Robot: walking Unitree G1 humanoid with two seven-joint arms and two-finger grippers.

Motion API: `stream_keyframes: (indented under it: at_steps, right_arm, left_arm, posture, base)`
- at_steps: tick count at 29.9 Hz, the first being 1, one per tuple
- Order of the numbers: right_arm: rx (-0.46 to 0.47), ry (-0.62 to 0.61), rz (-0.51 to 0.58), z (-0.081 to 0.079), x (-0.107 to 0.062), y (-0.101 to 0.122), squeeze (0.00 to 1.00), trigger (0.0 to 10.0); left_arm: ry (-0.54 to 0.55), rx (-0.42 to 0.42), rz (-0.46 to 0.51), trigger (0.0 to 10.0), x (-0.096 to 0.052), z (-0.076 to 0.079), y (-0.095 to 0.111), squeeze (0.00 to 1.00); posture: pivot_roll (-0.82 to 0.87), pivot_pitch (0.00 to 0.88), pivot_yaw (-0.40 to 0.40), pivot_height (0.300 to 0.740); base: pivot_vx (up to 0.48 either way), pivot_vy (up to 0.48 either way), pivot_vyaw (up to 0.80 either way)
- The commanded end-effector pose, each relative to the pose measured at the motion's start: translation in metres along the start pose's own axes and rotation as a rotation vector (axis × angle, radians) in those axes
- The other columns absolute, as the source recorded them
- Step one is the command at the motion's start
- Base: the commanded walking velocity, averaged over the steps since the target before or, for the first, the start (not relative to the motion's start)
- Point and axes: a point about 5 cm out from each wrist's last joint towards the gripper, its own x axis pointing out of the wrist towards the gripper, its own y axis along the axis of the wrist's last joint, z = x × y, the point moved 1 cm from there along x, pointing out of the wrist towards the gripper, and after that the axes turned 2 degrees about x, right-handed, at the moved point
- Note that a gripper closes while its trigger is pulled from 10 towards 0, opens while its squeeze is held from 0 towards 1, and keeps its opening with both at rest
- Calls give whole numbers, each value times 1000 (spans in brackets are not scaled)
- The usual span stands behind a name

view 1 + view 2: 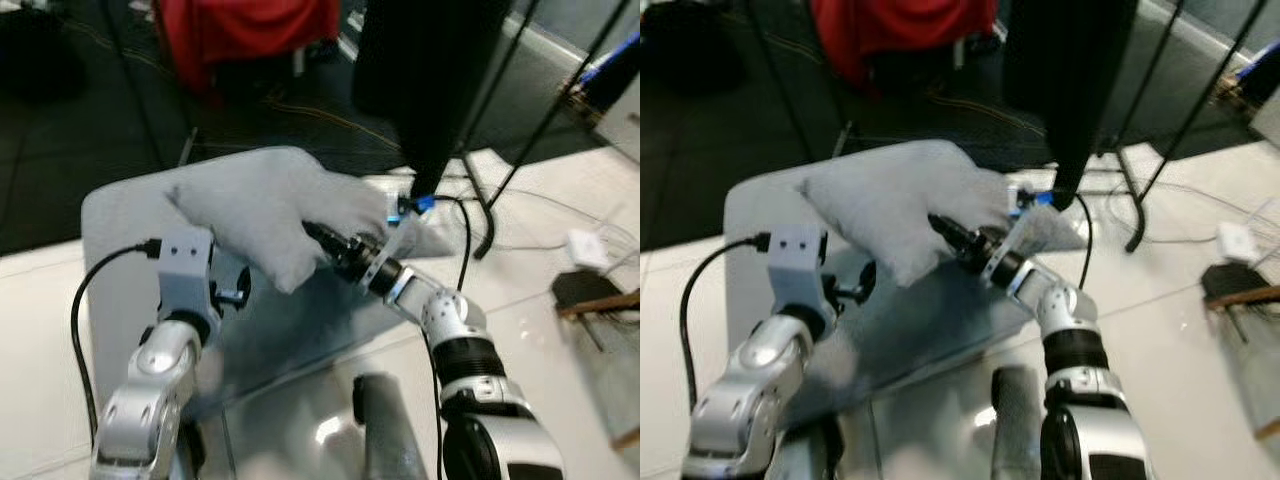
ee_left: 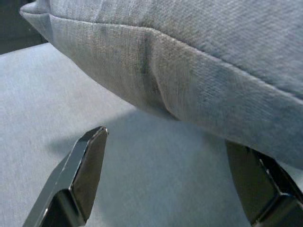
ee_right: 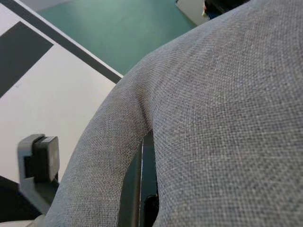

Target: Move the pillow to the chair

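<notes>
A grey pillow (image 1: 265, 205) hangs over the grey cushioned chair seat (image 1: 115, 240). My right gripper (image 1: 312, 235) comes in from the right and is shut on the pillow's lower edge; in the right wrist view the pillow fabric (image 3: 213, 118) folds around one black finger (image 3: 132, 189). My left gripper (image 2: 165, 142) sits just below the pillow (image 2: 189, 61) and above the seat (image 2: 57, 94), open, with both fingers spread and nothing between them. The left wrist (image 1: 185, 265) stands at the pillow's left side.
A black stand with thin legs (image 1: 530, 150) and a dark hanging cloth (image 1: 430, 70) rise behind the chair. A red draped object (image 1: 245, 30) is at the back on dark carpet. On the white floor at right lie a white power block (image 1: 588, 247) and cables.
</notes>
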Motion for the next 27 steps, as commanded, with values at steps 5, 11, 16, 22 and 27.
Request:
stream_keyframes:
  at_steps: [5,11,16,22,27]
  right_arm:
    - [-53,-74,7,7,-1,0,0,0]
    - [-71,-146,28,12,-10,2,0,0]
    - [-89,-202,26,20,-17,3,0,0]
    - [-93,-230,25,24,-20,1,0,0]
    - [-96,-240,24,25,-21,0,0,0]
  left_arm:
    - [21,8,-8,10000,5,-1,-10,0]
    - [20,4,-19,10000,10,0,-18,0]
    - [28,6,-21,10000,15,0,-22,0]
    - [29,-2,-7,10000,16,-1,-23,0]
    - [29,10,-14,10000,16,-1,-24,0]
  posture:
    - [-165,0,-56,546]
    - [-174,0,-44,564]
    - [-174,0,-40,578]
    - [-174,0,-37,591]
    - [-172,0,-36,605]
  base:
    - [0,0,0]
    - [0,0,0]
    - [-231,0,0]
    - [-112,0,0]
    - [-192,0,0]
